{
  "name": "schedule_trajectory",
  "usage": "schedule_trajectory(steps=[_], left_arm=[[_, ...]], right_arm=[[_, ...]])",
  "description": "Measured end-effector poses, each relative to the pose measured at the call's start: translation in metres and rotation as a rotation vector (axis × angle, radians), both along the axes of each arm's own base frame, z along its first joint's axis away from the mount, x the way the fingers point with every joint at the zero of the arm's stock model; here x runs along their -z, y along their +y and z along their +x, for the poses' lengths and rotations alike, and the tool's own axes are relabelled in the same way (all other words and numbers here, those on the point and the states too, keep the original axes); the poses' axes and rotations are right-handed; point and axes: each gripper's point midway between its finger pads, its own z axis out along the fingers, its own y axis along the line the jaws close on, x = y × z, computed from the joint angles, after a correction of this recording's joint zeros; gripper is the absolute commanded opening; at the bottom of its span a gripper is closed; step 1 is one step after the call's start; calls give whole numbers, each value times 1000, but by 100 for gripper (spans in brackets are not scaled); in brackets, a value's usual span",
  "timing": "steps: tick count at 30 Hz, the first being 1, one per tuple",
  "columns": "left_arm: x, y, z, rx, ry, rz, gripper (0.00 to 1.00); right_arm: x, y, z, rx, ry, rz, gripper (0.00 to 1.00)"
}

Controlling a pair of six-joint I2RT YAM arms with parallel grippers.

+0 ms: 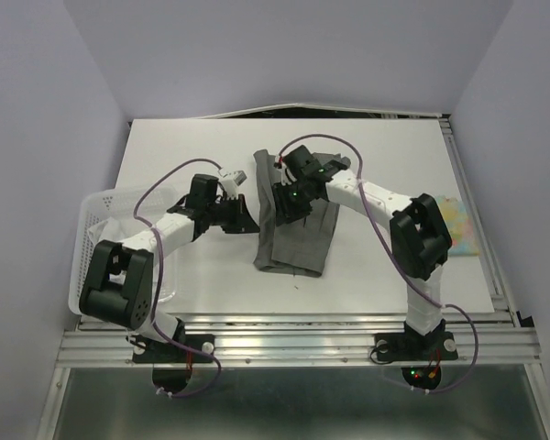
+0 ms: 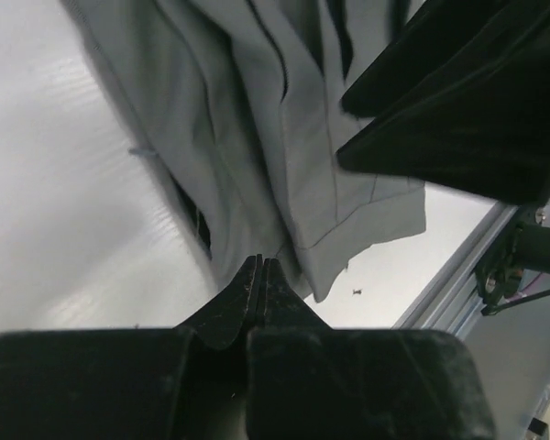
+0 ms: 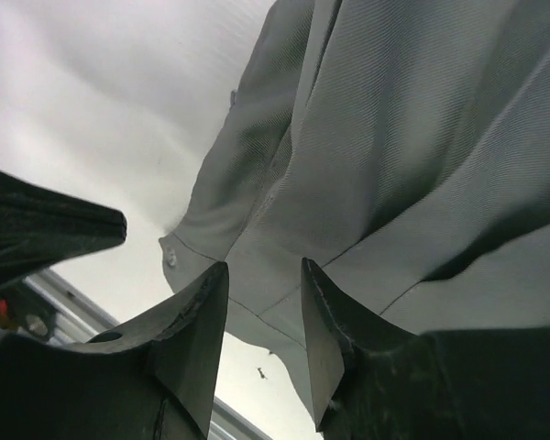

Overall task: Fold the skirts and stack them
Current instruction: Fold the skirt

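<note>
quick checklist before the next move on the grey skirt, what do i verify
1. Left pincer holding cloth: not ok. Its tips are pressed together with no cloth seen between them, beside the left edge of the grey skirt.
2. Right pincer ready to grip: ok. It is open over the skirt, near the hem.
3. Skirt lying flat: not ok. The pleats are bunched and overlapping.
4. Floral skirt out of the way: ok. It lies at the right edge of the table.
5. Basket out of the way: ok. It sits at the left, apart from the grey skirt.
</note>
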Motion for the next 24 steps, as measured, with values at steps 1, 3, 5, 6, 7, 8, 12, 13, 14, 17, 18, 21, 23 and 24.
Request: schedule_trajectory(steps=[1, 3, 5, 6, 7, 8, 12, 13, 14, 17, 18, 21, 23, 24], left_arm=[[-2, -4, 2, 5, -12, -16, 0], [-4, -11, 6, 14, -24, -43, 0], [0, -14, 8, 20, -12, -59, 0], [4, -16, 8, 23, 4, -67, 0], [7, -19, 8, 26, 16, -74, 0], [13, -20, 7, 28, 35, -78, 0], [24, -24, 6, 29, 80, -87, 0], [25, -24, 5, 30, 87, -89, 0], [26, -25, 5, 30, 91, -91, 0], [24, -29, 4, 41, 90, -105, 0], [23, -31, 4, 44, 88, -109, 0], [22, -38, 1, 66, 83, -118, 0], [23, -43, -3, 79, 90, -119, 0], [24, -45, -5, 84, 92, -118, 0]], right_arm=[[3, 4, -4, 3, -1, -20, 47], [9, 7, -9, 18, -2, -62, 49], [14, 9, -13, 25, -7, -96, 50], [16, 8, -14, 33, -10, -115, 50], [19, 8, -17, 37, -10, -132, 50], [22, 7, -18, 44, -11, -150, 50], [30, 6, -21, 62, -12, -193, 52], [32, 5, -20, 71, -13, -203, 52], [34, 6, -20, 73, -13, -210, 52], [40, 9, -18, 83, -12, -228, 52], [42, 10, -18, 83, -11, -232, 52], [48, 10, -20, 85, -2, -248, 52], [49, 9, -21, 89, 1, -254, 54], [49, 8, -21, 89, 0, -256, 54]])
